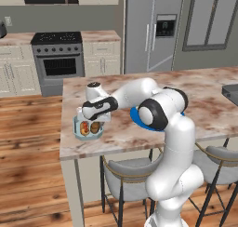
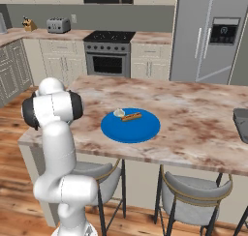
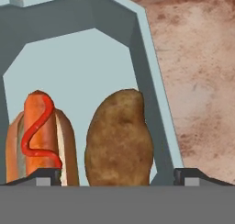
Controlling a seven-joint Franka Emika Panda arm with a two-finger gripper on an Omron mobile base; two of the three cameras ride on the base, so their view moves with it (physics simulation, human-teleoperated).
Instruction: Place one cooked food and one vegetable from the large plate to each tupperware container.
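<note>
Kitchen island with a marbled brown surface point(image 1: 121, 128), seen from behind a white robot arm. The arm reaches out to the near left corner of the surface, where its pincer point(image 3: 117, 175) hangs just above a pale blue-grey tub point(image 1: 87, 129). The pincer stands wide open and holds nothing; its two dark fingertips point(image 3: 43, 176) sit on either side of the food below. Inside the tub lie a hot dog point(image 3: 39, 138) in a bun with a red squiggle of sauce and, just beside it, a brown potato point(image 3: 118, 142). Both rest on the tub's floor, side by side.

The large bright-blue plate point(image 2: 138, 131) lies near the middle of the surface's near edge, well apart from the tub. On the plate's far part sit a small pale item point(image 2: 118, 113), too small to identify, and a slim brown stick-shaped food point(image 2: 131, 117), close together. A dark grey tub point(image 2: 241, 121) sits at the right end of the surface.
</note>
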